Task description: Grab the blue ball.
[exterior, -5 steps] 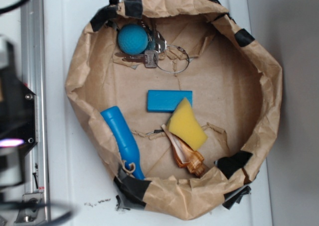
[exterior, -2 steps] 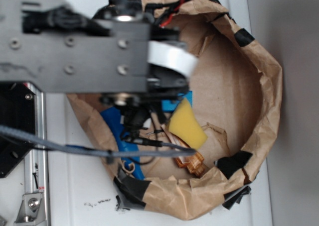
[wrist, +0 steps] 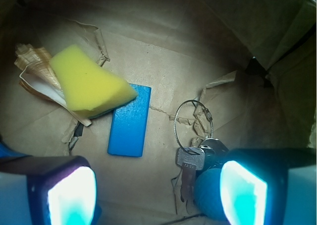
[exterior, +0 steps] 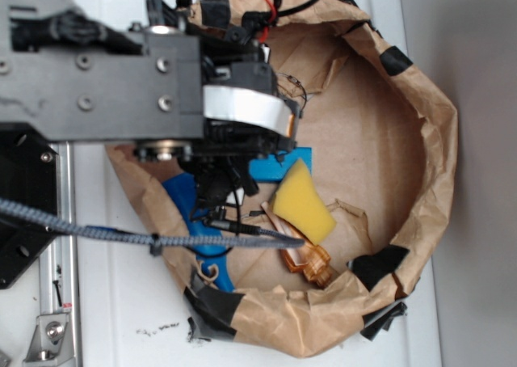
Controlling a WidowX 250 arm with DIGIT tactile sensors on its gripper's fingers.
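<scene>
A wide brown paper bag point(exterior: 436, 141), its rim rolled down and patched with black tape point(exterior: 378, 263), sits open on the white surface point(exterior: 105, 302) and serves as a shallow container. Inside it, the exterior view shows a yellow sponge wedge point(exterior: 301, 201) leaning over one end of a flat blue block point(exterior: 279, 166), a tan seashell point(exterior: 307, 262) just below the sponge, and a long blue handle point(exterior: 198, 221) along the bag's left wall. The robot arm point(exterior: 105, 76) covers the upper left part of the bag and hides what lies beneath it.

The wrist view looks down into the same bag. The blue ball point(wrist: 208, 195) rests on the paper floor at the lower right, partly behind the right finger point(wrist: 245, 190), which is still well above it. A silver key point(wrist: 188, 163) on a wire ring point(wrist: 190, 123) lies just beside the ball, on its left. The left finger point(wrist: 69, 190) stands well apart from the right one, so the fingers are spread wide and clamp nothing; the blue block and bare paper lie between them. Sponge and shell sit at the far left of this view.

No readable writing, brand or label shows on any item.
</scene>
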